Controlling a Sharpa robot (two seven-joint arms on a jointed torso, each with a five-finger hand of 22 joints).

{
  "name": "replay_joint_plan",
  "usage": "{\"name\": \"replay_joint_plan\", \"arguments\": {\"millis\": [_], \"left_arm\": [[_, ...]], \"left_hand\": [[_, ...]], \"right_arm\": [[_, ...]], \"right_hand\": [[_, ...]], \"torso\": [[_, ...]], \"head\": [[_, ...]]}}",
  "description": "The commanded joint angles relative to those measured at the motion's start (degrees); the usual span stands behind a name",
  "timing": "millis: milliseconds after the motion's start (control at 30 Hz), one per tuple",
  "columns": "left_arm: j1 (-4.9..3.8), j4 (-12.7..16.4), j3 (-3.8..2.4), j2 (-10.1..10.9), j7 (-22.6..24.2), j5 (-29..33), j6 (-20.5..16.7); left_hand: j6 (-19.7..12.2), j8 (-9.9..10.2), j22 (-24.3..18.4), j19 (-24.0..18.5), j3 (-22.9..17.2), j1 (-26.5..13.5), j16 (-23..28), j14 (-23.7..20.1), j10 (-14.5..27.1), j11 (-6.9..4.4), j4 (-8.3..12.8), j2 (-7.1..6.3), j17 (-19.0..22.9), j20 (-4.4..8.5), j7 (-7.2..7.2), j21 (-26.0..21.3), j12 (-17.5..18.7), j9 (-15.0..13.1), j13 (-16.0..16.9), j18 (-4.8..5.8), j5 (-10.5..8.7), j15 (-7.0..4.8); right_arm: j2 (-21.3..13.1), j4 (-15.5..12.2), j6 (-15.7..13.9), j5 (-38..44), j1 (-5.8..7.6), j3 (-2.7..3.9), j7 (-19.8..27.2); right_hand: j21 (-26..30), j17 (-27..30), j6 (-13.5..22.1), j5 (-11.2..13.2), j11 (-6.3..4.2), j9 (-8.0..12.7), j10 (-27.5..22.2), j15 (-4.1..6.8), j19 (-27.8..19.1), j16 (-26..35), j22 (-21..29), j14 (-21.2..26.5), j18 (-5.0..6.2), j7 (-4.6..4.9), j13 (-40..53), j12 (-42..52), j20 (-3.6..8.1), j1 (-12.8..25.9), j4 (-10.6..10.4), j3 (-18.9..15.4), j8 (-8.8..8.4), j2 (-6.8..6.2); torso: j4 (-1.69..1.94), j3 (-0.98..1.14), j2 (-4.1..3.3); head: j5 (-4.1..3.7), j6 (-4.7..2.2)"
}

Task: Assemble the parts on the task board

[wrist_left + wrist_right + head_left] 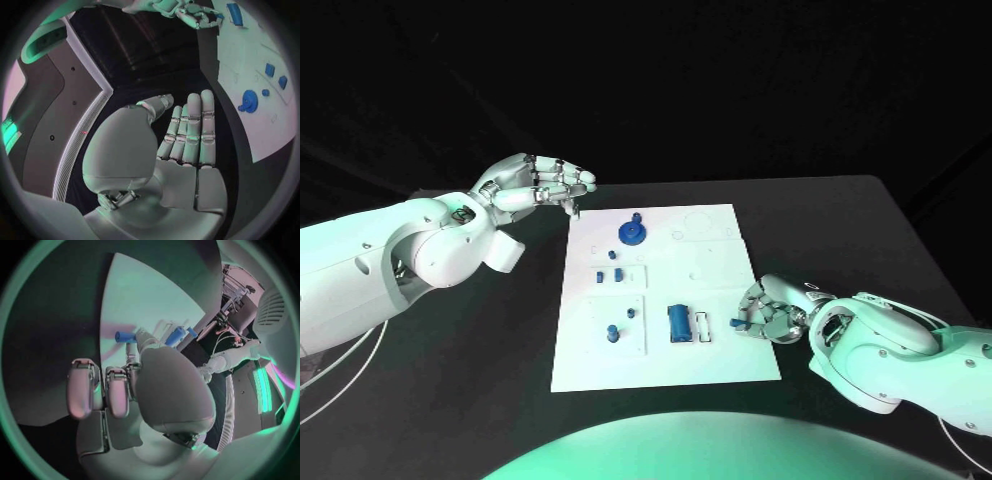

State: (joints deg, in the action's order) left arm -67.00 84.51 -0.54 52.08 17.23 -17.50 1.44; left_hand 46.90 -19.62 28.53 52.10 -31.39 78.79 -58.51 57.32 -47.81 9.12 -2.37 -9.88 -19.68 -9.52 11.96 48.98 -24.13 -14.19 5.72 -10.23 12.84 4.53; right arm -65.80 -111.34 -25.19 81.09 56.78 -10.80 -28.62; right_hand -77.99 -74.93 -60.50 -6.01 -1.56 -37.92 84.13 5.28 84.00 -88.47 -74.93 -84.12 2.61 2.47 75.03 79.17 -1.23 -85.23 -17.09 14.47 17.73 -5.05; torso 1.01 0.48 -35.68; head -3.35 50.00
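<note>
Right wrist view shows right robot hand pinching a blue part.

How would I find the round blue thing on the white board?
Start at the white task board in the middle of the black table. Go to its far end, near the left hand. The round blue part lies there, a flat disc, unlike the small blocks nearer.

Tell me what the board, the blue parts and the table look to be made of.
Board: white, flat and matte with shallow recessed outlines, probably plastic, though painted sheet is possible. Blue parts, for example the round one and the long block: solid uniform colour and a smooth surface, likely moulded or printed plastic. Table: black with a dull, even finish; its material cannot be told.
</note>
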Motion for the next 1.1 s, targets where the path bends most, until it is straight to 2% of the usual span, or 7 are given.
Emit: {"name": "replay_joint_plan", "arguments": {"millis": [33, 67, 200, 500, 600, 800, 1100], "left_arm": [[-0.02, 0.13, -0.03, -0.16, 0.39, 0.47, 0.63], [-0.02, 0.13, -0.03, -0.16, 0.37, 0.49, 0.63], [-0.03, 0.17, -0.03, -0.15, 0.32, 0.56, 0.62], [-0.03, 0.26, -0.03, -0.12, 0.32, 0.60, 0.67], [-0.03, 0.35, -0.03, -0.10, 0.34, 0.60, 0.72], [-0.03, 0.39, -0.03, -0.01, 0.35, 0.60, 0.72], [-0.03, 0.40, -0.03, -0.02, 0.33, 0.60, 0.81]], "left_hand": [[-0.43, -0.22, 0.02, -0.31, -0.25, -0.11, -0.32, -0.36, 0.29, 0.01, 0.09, 0.26, -0.05, 0.07, 0.69, -0.13, -0.22, 0.05, -0.06, -0.29, 0.16, -0.15], [-0.43, -0.22, 0.02, -0.31, -0.25, -0.11, -0.32, -0.36, 0.29, 0.01, 0.09, 0.26, -0.05, 0.07, 0.69, -0.13, -0.22, 0.05, -0.06, -0.29, 0.16, -0.15], [-0.43, -0.22, 0.02, -0.31, -0.25, -0.11, -0.32, -0.36, 0.29, 0.01, 0.09, 0.26, -0.05, 0.07, 0.69, -0.13, -0.22, 0.05, -0.06, -0.29, 0.16, -0.15], [-0.67, -0.16, 0.04, -0.35, -0.25, -0.27, -0.39, -0.38, 0.37, 0.06, -0.01, 0.29, -0.06, 0.04, 0.78, -0.10, -0.30, 0.12, -0.07, -0.28, 0.16, -0.11], [-0.67, -0.16, 0.04, -0.35, -0.25, -0.27, -0.39, -0.38, 0.37, 0.06, -0.01, 0.29, -0.06, 0.04, 0.78, -0.10, -0.30, 0.12, -0.07, -0.28, 0.16, -0.11], [-0.80, -0.13, 0.05, -0.37, -0.24, -0.34, -0.42, -0.38, 0.44, 0.09, -0.04, 0.28, -0.07, 0.02, 0.82, -0.09, -0.32, 0.15, -0.09, -0.28, 0.16, -0.09], [-0.80, -0.13, 0.05, -0.37, -0.24, -0.34, -0.42, -0.38, 0.44, 0.09, -0.04, 0.28, -0.07, 0.02, 0.82, -0.09, -0.32, 0.15, -0.09, -0.28, 0.16, -0.09]], "right_arm": [[0.48, -0.73, -2.01, -7.34, 0.42, 0.03, 2.57], [0.63, -0.81, -2.32, -8.21, 0.49, 0.04, 2.94], [1.42, -0.93, -3.22, -11.34, 0.68, 0.05, 3.96], [4.17, 0.23, -2.27, -13.06, 0.69, 0.05, 3.85], [5.14, 0.86, -1.23, -12.87, 0.39, 0.05, 3.14], [6.24, 1.60, -0.40, -12.03, 0.09, 0.04, 1.69], [7.15, 1.99, -1.38, -10.92, 0.01, 0.05, 0.61]], "right_hand": [[-0.32, -11.11, 0.42, -0.25, -0.15, -2.15, 2.06, -0.06, 3.25, 0.11, -12.17, -5.06, -0.43, 0.02, 9.01, 0.30, 0.23, 2.12, 0.94, 4.02, 0.81, -0.63], [-0.33, -11.15, 0.57, -0.17, -0.15, -2.95, 2.06, -0.09, 3.25, 0.11, -12.17, -5.07, -0.43, 0.03, 9.00, 0.22, 0.21, 3.85, 1.39, 8.11, 1.06, -2.21], [-0.17, -11.08, 0.76, -0.08, -0.13, -3.81, 2.03, -0.11, 3.21, 0.16, -12.13, -5.05, -0.40, 0.06, 8.92, 0.02, 0.19, 5.66, 2.35, 12.03, 1.33, -3.37], [-0.87, -11.73, 0.60, 0.05, -0.10, -4.48, 2.33, -0.14, 3.40, -0.12, -12.31, -5.20, -0.53, 0.08, 9.32, 0.71, 0.16, 8.34, 2.50, 14.01, 1.65, -4.09], [-1.25, -12.04, 0.27, 0.14, -0.16, -4.80, 2.50, -0.11, 3.51, -0.26, -12.40, -5.27, -0.60, 0.03, 9.47, 0.98, 0.19, 10.28, 2.18, 14.56, 1.86, -4.43], [-2.05, -12.45, -0.65, 0.40, -0.23, -5.31, 2.79, -0.04, 3.72, -0.44, -12.59, -5.35, -0.74, -0.08, 9.76, 1.49, 0.27, 14.48, 1.08, 14.28, 2.30, -4.85], [-2.55, -12.76, -1.39, 0.41, -0.40, -5.56, 3.06, 0.10, 3.84, -0.57, -12.71, -5.41, -0.82, -0.28, 10.07, 2.01, 0.38, 17.72, 0.63, 13.17, 2.54, -4.20]], "torso": [[0.02, -0.03, -0.02], [0.02, -0.03, -0.02], [0.02, -0.06, -0.04], [0.02, -0.08, -0.04], [0.14, -0.04, -0.07], [0.00, -0.03, -0.05], [-0.01, 0.03, -0.03]], "head": [[0.11, 0.00], [0.14, 0.00], [0.18, 0.00], [0.17, 0.00], [0.37, 0.00], [0.40, 0.00], [0.42, 0.00]]}}
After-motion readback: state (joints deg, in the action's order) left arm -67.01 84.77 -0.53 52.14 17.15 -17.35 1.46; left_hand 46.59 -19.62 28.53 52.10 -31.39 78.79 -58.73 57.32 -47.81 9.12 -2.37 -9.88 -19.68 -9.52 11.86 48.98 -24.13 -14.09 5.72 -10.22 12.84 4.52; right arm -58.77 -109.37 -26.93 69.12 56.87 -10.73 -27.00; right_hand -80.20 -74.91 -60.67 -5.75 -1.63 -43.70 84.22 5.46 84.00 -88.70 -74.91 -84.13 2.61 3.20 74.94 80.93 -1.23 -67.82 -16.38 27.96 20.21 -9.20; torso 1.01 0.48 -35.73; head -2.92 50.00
